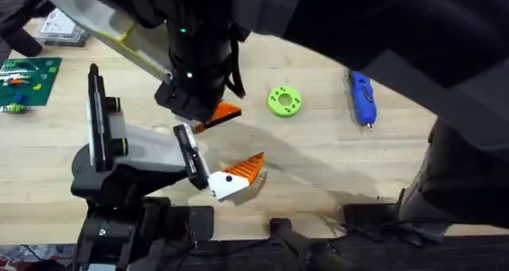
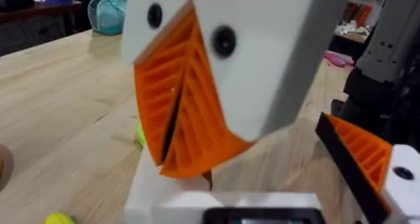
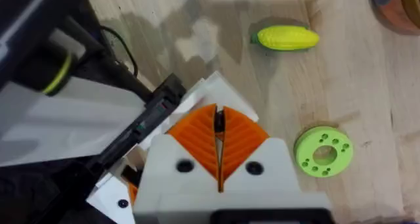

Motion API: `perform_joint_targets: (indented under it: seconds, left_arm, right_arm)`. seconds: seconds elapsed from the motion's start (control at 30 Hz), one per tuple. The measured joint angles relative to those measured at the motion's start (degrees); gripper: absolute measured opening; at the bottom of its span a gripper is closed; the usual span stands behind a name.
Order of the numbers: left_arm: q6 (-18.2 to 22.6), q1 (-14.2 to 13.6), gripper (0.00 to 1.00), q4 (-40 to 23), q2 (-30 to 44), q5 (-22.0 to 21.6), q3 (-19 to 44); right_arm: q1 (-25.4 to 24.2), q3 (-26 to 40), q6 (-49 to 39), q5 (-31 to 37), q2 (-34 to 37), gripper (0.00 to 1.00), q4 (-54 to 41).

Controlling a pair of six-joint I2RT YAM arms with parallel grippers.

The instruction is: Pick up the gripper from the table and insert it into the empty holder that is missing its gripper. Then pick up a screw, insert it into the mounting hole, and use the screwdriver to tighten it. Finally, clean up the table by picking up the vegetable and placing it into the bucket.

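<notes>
The upper right of the tabletop point(image 1: 318, 152) is hidden in the overhead view by a large, dark, blurred arm. The bucket point(image 3: 397, 7) is cut off by the right wrist picture's edge. The yellow vegetable point(image 2: 59, 219) is blurred and cropped in the left wrist view.

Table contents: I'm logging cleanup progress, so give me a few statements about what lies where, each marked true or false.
1. The screwdriver lies on the table. True.
2. The lime-green ring sits inside the bucket. False: it lies flat on the table, apart from the bucket.
3. The corn lies on the table. True.
4. The screwdriver touches the ring. False: bare wood separates them.
</notes>
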Motion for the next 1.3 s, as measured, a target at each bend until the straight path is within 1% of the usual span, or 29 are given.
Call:
perform_joint_targets:
  seconds: [0.13, 0.27, 0.73, 1.2, 1.23, 1.27, 1.3]
  left_arm:
    - [-0.04, 0.00, 0.986, 0.01, 0.00, 0.02, 0.00]
    - [-0.93, 0.00, 0.986, -0.13, 0.28, 0.22, 0.00]
    - [-1.08, 0.00, 0.986, -0.13, 0.28, 0.39, 0.00]
    - [-1.08, 0.00, 0.986, -0.13, 0.28, 0.39, 0.00]
    - [-1.09, 0.00, 0.986, -0.13, 0.28, 0.40, 0.00]
    - [-1.17, 0.00, 0.986, -0.15, 0.28, 0.41, 0.00]
    - [-1.31, 0.01, 0.986, -0.13, 0.30, 0.39, 0.00]
  right_arm:
    - [-0.11, 0.00, 0.00, -0.33, 0.83, 0.010, -0.06]
    - [-0.17, 0.00, -0.04, -0.38, 1.35, 0.010, -0.09]
    - [-0.21, 0.00, -0.30, -0.53, 1.35, 0.010, -0.30]
    - [-0.21, 0.00, -2.61, -0.57, 1.35, 0.007, -0.37]
    - [-0.22, 0.00, -2.73, -0.55, 1.35, 0.038, -0.39]
    - [-0.24, 0.00, -2.69, -0.51, 1.35, 0.141, -0.43]
    - [-0.30, 0.00, -2.95, -0.11, 1.35, 0.290, -0.58]
